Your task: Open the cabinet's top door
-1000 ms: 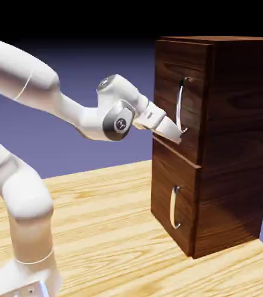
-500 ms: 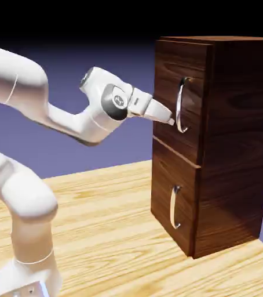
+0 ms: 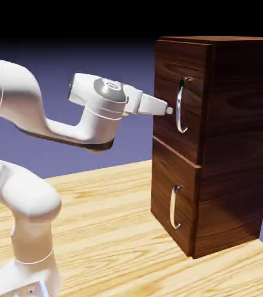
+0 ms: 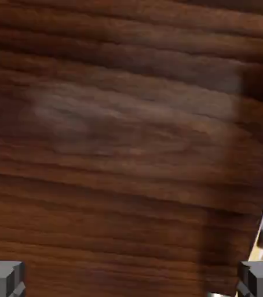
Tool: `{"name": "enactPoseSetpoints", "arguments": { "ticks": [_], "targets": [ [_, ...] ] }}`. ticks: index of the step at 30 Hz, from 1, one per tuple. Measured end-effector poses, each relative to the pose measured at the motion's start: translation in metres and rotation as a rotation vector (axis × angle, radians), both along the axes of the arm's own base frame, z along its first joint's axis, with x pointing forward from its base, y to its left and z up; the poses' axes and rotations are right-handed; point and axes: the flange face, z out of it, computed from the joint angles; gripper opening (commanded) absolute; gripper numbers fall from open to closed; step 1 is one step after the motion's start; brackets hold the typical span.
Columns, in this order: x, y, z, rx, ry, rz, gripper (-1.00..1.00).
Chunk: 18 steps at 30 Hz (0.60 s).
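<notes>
In the exterior view, the tall dark walnut-brown wooden cabinet [image 3: 226, 139] stands on the light pine-grain table [image 3: 116, 232] at the picture's right. Its top door [image 3: 180, 98], the taller dark wood front panel, sits flush with the cabinet front and carries a long curved silver handle [image 3: 181, 105]; below it is the shorter lower panel [image 3: 174, 206] with a smaller silver handle [image 3: 173, 207]. The white robot arm [image 3: 35, 116] reaches level toward the door, and its two-finger gripper [image 3: 168, 110] points at the long handle, its tip just beside the handle; whether they touch cannot be told. In the hand view, dark wood grain fills nearly the whole picture, and the two grey fingertips [image 4: 2, 277] stand far apart at the bottom corners, spread wide with nothing between them. A sliver of silver handle shows at the right edge.
</notes>
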Motion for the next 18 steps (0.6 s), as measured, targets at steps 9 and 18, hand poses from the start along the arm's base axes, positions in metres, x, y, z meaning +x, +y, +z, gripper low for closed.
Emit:
{"name": "enactPoseSetpoints", "arguments": {
  "ticks": [9,18],
  "targets": [
    [-0.010,-0.027,0.000,0.036,-0.142,0.015,0.00],
    [-0.013,-0.060,-0.006,0.084,-0.275,0.046,0.00]
  ]
}}
